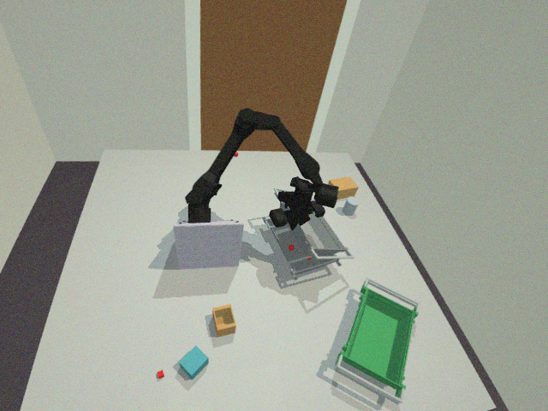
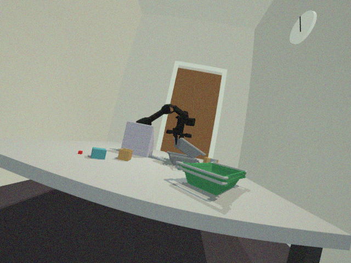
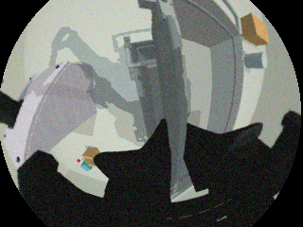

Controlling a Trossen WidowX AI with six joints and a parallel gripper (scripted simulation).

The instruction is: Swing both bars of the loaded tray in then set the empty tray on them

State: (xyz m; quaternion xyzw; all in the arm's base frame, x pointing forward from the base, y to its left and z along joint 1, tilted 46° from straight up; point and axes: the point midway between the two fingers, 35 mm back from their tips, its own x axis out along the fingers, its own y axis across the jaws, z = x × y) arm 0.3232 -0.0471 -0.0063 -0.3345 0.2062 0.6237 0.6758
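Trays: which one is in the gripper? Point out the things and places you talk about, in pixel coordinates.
The upper gray tray (image 1: 330, 234) (image 2: 190, 147) (image 3: 226, 85), tilted in the gripper (image 1: 293, 226) (image 2: 176, 143); the other gray one and the green one stand on the table.
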